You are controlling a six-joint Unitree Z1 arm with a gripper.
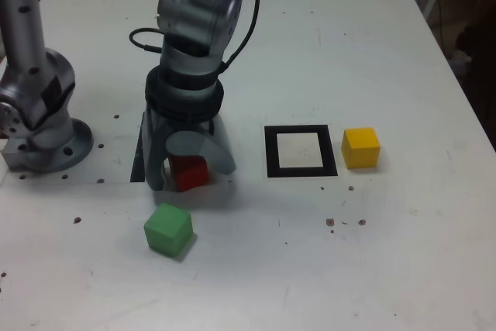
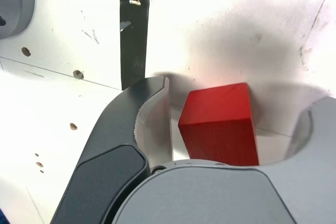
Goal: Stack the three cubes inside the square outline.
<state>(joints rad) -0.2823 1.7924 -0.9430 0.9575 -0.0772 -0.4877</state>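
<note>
The square outline (image 1: 301,151) lies flat on the white table (image 1: 372,52), and its pale centre holds nothing: no cube sits inside it. The yellow cube (image 1: 361,147) rests on the table just beside the outline, on the exterior view's right of it, apart from the frame. The red cube (image 1: 188,172) is well off to the exterior view's left of the outline, standing on the table between the two jaws of the gripper (image 1: 190,170), which points down over it. The jaws stand apart on either side of the red cube; in the wrist view the red cube (image 2: 220,124) has a visible gap to the jaw on one side, and whether the other jaw touches it I cannot tell. The green cube (image 1: 168,229) sits on the table nearer the camera than the red one, farther from the outline and turned at an angle. A thin black strip (image 2: 134,30) lies on the table close behind the gripper. The arm's base (image 1: 39,114) stands at the exterior view's far left of the outline
</note>
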